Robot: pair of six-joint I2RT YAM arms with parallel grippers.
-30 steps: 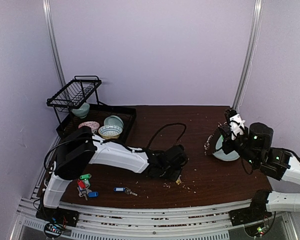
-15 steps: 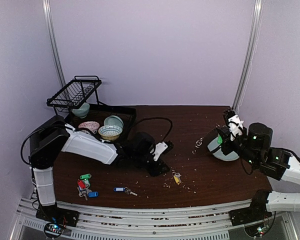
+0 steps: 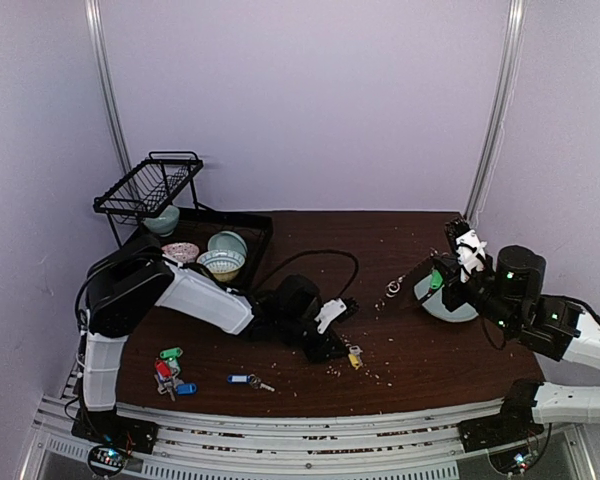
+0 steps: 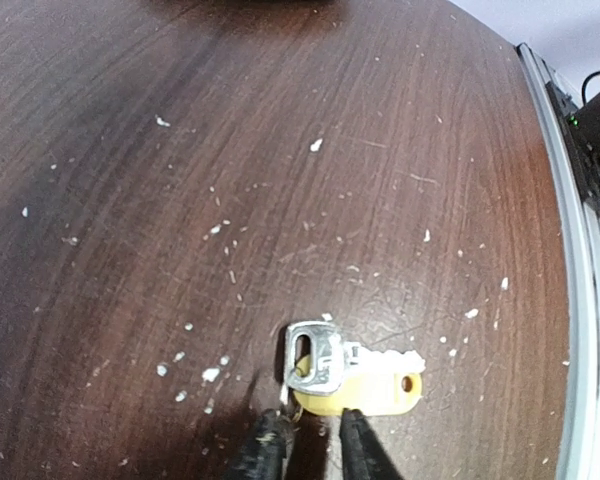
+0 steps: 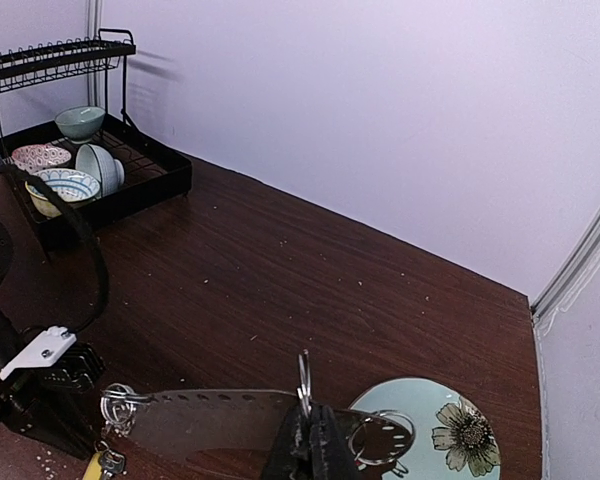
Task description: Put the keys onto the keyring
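A silver key with a tan-yellow tag [image 4: 352, 376] [image 3: 354, 355] lies flat on the dark table. My left gripper [image 4: 311, 442] [image 3: 340, 343] sits low at its near edge. Its black fingertips [image 4: 268, 448] stand narrowly apart, straddling the tag's edge and the key's small wire ring. My right gripper [image 5: 308, 437] [image 3: 442, 282] is shut on the rim of the keyring [image 5: 210, 412] [image 3: 408, 278], pinching an upright wire ring, and holds it above the table. More keys with green [image 3: 170, 353], red [image 3: 163, 370] and blue [image 3: 242, 379] tags lie at the front left.
A pale green flowered plate [image 5: 458, 430] [image 3: 452, 308] lies under the right gripper. A black dish rack [image 3: 155, 215] [image 5: 75, 160] with several bowls stands at the back left. A black cable [image 3: 315, 262] loops behind the left arm. Pale crumbs dot the table.
My left arm pulled back to the left, then came back right to the yellow-tagged key, its jaws narrowing. The right gripper shifted the keyring slightly left.
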